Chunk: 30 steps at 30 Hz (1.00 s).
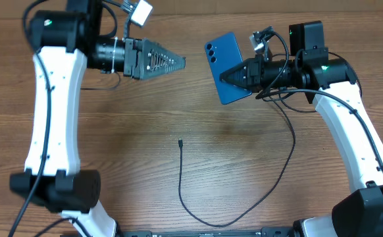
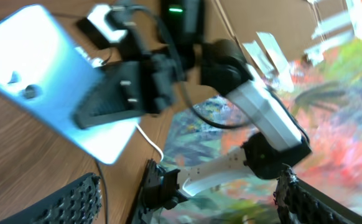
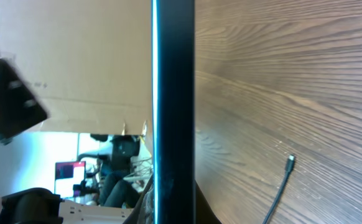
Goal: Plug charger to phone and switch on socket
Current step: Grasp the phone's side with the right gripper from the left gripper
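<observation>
My right gripper (image 1: 234,76) is shut on the phone (image 1: 228,62) and holds it above the table with its blue back and camera lenses facing up. In the right wrist view the phone (image 3: 173,106) is edge-on, a black bar with a cyan line, between the fingers (image 3: 171,210). The left wrist view shows the phone's back (image 2: 44,81) in the right gripper (image 2: 97,112). My left gripper (image 1: 172,62) is open and empty, higher than the phone and left of it; its fingers (image 2: 190,196) are wide apart. The charger's plug tip (image 1: 180,141) lies on the table, also in the right wrist view (image 3: 290,162). The socket is out of view.
The charger's thin black cable (image 1: 244,214) runs from the tip toward the front edge, loops right and rises toward the right arm (image 1: 349,125). The left arm's white link (image 1: 53,112) stands over the table's left side. The table (image 1: 126,145) is wood-grain.
</observation>
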Each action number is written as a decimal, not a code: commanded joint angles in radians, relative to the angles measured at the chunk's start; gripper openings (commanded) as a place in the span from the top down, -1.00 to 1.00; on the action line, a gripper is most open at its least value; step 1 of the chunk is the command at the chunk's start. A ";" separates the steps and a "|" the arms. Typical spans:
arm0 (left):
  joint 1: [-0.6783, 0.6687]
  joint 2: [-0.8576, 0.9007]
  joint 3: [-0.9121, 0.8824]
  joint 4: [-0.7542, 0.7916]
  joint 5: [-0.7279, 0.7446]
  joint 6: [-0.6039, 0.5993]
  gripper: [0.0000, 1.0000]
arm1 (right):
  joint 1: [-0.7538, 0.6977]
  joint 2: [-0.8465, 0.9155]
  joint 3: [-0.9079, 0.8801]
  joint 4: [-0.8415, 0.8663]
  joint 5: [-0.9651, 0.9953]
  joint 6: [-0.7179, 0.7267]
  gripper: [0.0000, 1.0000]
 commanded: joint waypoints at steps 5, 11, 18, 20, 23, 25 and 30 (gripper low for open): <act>-0.009 0.015 0.004 0.001 -0.033 -0.021 -0.67 | 0.016 -0.011 0.003 0.008 -0.130 -0.036 0.93; -0.016 0.027 0.003 0.014 -0.226 -0.170 -1.00 | 0.016 -0.010 0.003 0.013 -0.147 -0.035 0.93; -0.084 0.027 0.002 0.009 -0.296 -0.195 -0.74 | 0.016 -0.010 0.003 0.011 -0.148 -0.032 0.93; -0.112 0.027 -0.003 0.035 -0.327 -0.237 -0.69 | 0.019 -0.010 0.003 0.011 -0.148 -0.030 0.93; -0.153 0.029 -0.005 0.095 -0.345 -0.300 -0.68 | 0.027 -0.010 0.003 0.011 -0.151 -0.030 0.93; -0.176 0.030 -0.005 0.126 -0.346 -0.327 -0.68 | 0.032 -0.010 0.003 0.007 -0.156 -0.027 0.93; -0.198 0.031 -0.005 0.149 -0.469 -0.400 -0.67 | 0.026 -0.010 0.003 0.008 -0.208 -0.027 0.93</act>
